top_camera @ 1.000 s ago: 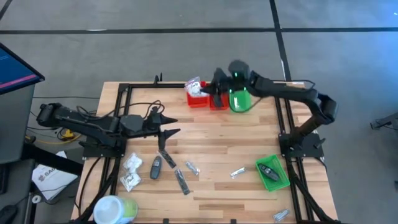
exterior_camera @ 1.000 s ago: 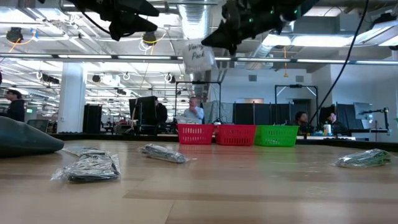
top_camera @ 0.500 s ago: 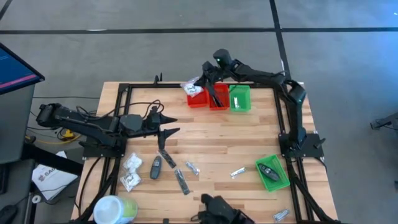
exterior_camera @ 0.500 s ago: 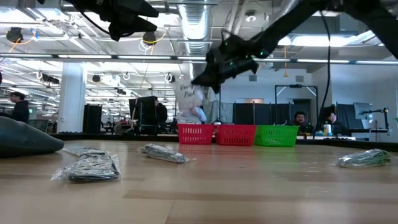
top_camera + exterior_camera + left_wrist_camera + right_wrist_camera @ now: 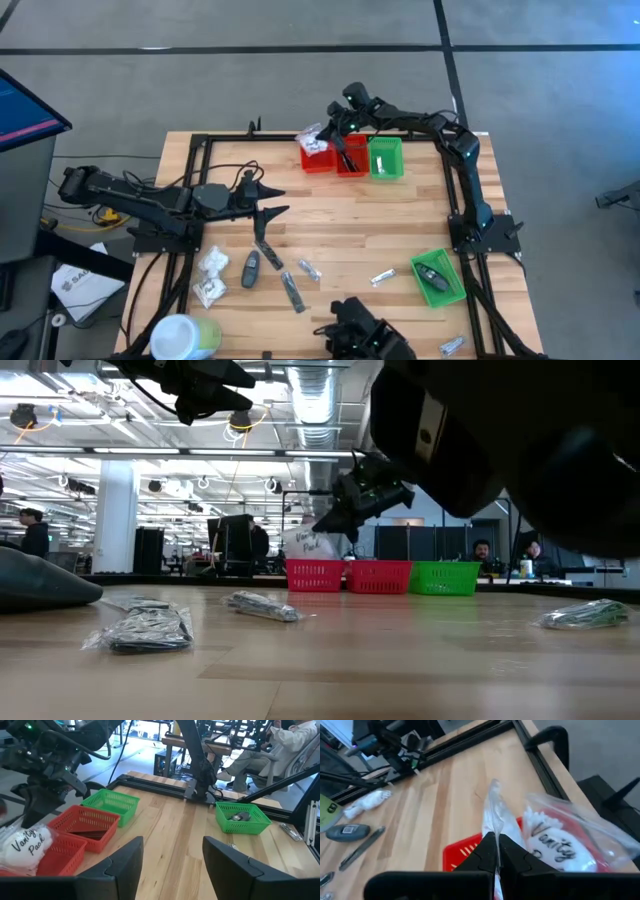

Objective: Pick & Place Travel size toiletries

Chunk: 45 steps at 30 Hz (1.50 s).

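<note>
Presently, a vanity packet [image 5: 555,842] is being held pinched in the shut right gripper [image 5: 496,851] just above the red bin [image 5: 318,158], awaiting release, while the left gripper [image 5: 172,865] is being kept half-open and empty.

white packet [image 5: 307,545] in right gripper [image 5: 330,522] above red bin [image 5: 314,575]

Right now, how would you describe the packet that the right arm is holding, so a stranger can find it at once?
Look at the far table edge, where three bins stand in a row. Above the leftmost red bin, the right end effector pinches a clear crinkly packet of white items. Unlike the other packets on the table, it hangs in the air and reads "Vanity Pack".
</note>
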Available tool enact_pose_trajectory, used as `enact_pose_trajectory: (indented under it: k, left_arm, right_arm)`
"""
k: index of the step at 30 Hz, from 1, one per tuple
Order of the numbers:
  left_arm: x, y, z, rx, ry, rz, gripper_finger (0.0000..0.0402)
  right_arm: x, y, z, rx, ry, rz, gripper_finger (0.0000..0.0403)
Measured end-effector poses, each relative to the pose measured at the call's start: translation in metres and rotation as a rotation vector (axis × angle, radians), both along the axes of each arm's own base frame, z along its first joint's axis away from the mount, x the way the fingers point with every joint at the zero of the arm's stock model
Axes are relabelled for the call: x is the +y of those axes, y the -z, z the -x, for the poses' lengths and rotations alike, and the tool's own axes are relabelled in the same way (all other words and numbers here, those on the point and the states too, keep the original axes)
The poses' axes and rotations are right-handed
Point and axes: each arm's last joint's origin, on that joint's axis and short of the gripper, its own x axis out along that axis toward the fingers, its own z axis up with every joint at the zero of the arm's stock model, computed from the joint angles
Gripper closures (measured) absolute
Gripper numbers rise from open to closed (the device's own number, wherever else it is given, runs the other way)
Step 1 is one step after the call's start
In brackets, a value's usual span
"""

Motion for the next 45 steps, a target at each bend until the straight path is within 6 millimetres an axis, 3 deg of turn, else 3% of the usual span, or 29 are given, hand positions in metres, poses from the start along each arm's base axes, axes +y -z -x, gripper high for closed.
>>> enact_pose_trajectory:
  k: [16, 26, 39, 45]
  left_arm:
    - [0.0, -0.002, 0.0, -0.018, 0.0, 0.003, 0.0203]
    - [0.0, -0.002, -0.001, -0.024, 0.002, -0.002, 0.0202]
    - [0.0, -0.002, -0.001, -0.019, 0.005, -0.018, 0.0202]
    - [0.0, -0.002, -0.001, -0.02, 0.005, -0.018, 0.0202]
  right_arm:
    - [-0.008, -0.006, 0.005, -0.047, 0.033, -0.285, 0.0403]
    - [-0.025, 0.039, -0.015, -0.021, 0.028, -0.545, 0.0403]
    - [-0.03, 0.017, -0.015, -0.079, 0.002, -0.424, 0.0403]
    - [-0.028, 0.027, -0.01, 0.01, 0.041, -0.373, 0.0403]
